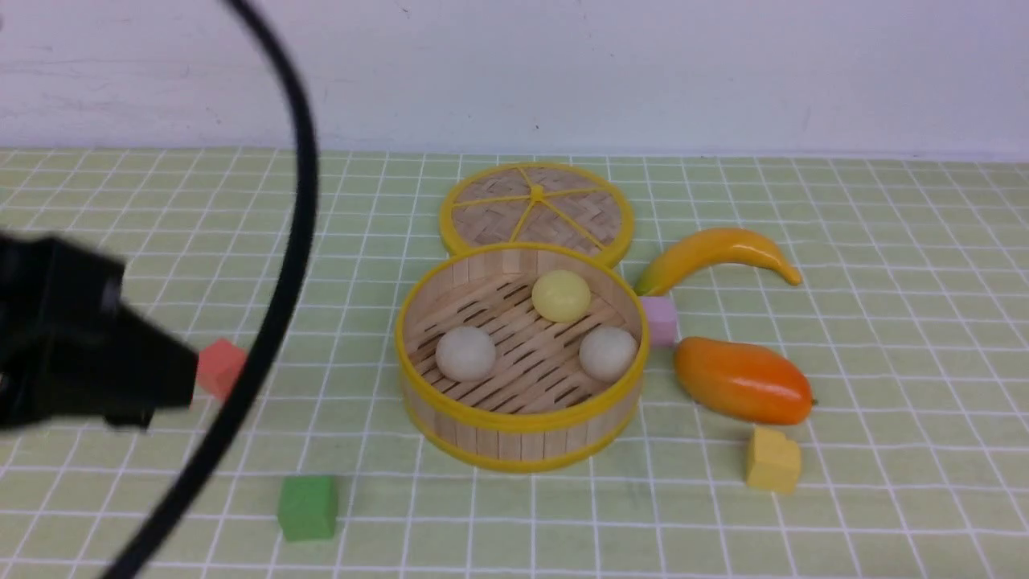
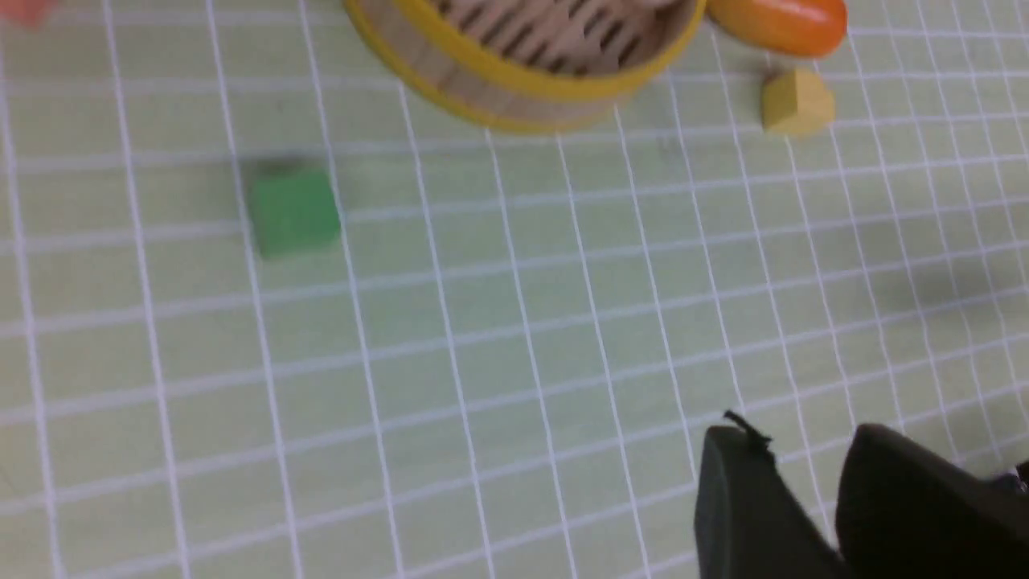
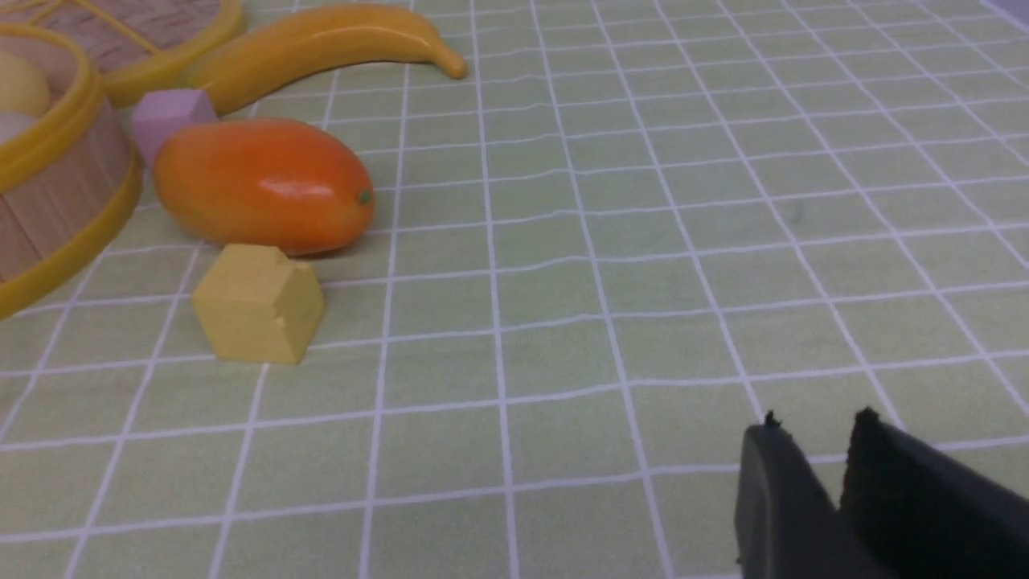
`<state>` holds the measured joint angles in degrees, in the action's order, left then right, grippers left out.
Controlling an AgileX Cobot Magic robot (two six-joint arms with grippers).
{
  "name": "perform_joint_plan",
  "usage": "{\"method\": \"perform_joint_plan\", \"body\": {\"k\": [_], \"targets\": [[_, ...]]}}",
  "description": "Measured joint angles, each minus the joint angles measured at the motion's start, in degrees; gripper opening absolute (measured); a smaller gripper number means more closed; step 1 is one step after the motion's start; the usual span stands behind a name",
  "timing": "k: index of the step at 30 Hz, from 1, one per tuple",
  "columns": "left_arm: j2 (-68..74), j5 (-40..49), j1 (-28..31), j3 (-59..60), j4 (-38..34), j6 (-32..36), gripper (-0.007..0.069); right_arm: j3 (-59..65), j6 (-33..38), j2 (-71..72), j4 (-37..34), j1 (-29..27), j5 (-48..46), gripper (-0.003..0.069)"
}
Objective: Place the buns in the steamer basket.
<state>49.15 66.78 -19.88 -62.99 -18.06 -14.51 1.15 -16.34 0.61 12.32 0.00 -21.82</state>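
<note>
Already all three buns [image 1: 560, 295] lie inside the steamer basket [image 1: 518, 422], two off-white ones in front and the yellow one behind. From the left tool [image 2: 804, 450] the basket lies forward and to the right, well apart; it carries nothing, with a narrow gap between its jaws. The right tool [image 3: 816, 430] is also empty, jaws slightly apart over the tabletop [image 3: 643, 241]. I judge no bun remains to move.

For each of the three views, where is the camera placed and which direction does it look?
Front: between the arms, looking forward at the basket holding three buns; left arm and cable visible.
Left wrist: on the left arm, looking down at the cloth, green cube; left gripper at the edge.
Right wrist: low on the right arm, facing the mango; right gripper visible.
All share the yellow cube.
</note>
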Motion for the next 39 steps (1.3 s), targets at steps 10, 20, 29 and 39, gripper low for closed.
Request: {"method": "perform_joint_plan", "body": {"k": [10,20,29,39], "targets": [[-16.8,-7.1,0.0,21.1,-2.7,-0.1,-0.0013,0.0,0.0,0.0,0.0,0.0,0.0,0.0142],[-17.7,-8.7,0.0,21.7,-4.2,-0.8,-0.0013,0.0,0.0,0.0,0.0,0.0,0.0,0.0155],[-17.7,-8.7,0.0,21.7,-4.2,-0.8,-0.0013,0.0,0.0,0.0,0.0,0.0,0.0,0.016],[-28.2,-28.8,4.7,32.2,12.4,-6.8,-0.0013,0.0,0.0,0.0,0.0,0.0,0.0,0.0171]]}}
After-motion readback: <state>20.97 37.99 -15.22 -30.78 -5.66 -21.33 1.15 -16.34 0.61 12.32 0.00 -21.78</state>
